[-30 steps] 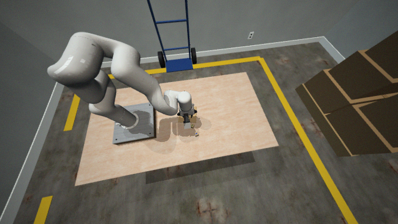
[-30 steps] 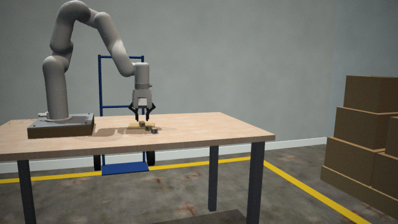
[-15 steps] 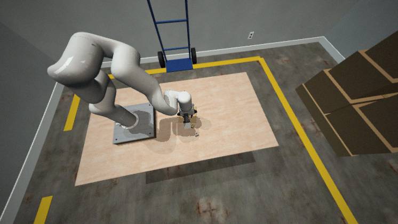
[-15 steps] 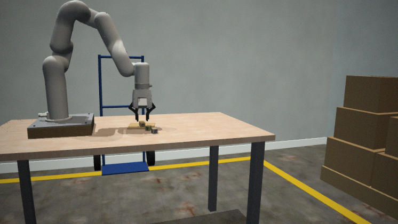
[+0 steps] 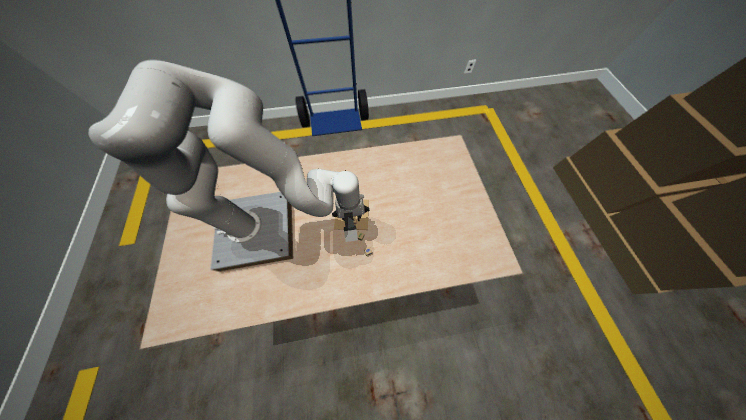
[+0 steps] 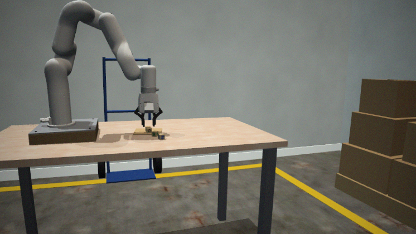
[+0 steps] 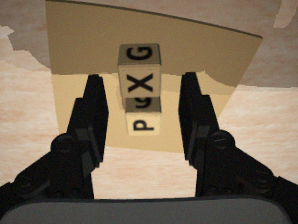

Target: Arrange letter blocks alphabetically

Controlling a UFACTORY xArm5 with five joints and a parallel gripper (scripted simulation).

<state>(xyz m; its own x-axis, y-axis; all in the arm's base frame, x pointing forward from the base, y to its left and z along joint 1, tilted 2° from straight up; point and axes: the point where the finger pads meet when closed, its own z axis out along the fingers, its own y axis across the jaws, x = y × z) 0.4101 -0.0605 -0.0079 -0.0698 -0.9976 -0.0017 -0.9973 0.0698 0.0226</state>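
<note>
A tan mat (image 7: 80, 36) lies on the table in front of the arm's base and also shows in the exterior view (image 6: 141, 131). On it stand two blocks (image 7: 140, 86) with the faces G, X and P in a line in the wrist view. The two are close together. One also shows in the exterior view (image 6: 148, 128). My gripper (image 7: 142, 92) is open, with a finger on each side of the blocks and the tips just above them (image 6: 148, 123). A block with a green J (image 6: 155, 133) lies just beyond the mat's edge. A block with blue marks (image 6: 161, 136) lies off the mat.
The arm's grey base plate (image 6: 63, 130) sits at the left of the table. A blue hand truck (image 5: 328, 78) stands behind the table and brown boxes (image 6: 384, 139) are stacked to the right.
</note>
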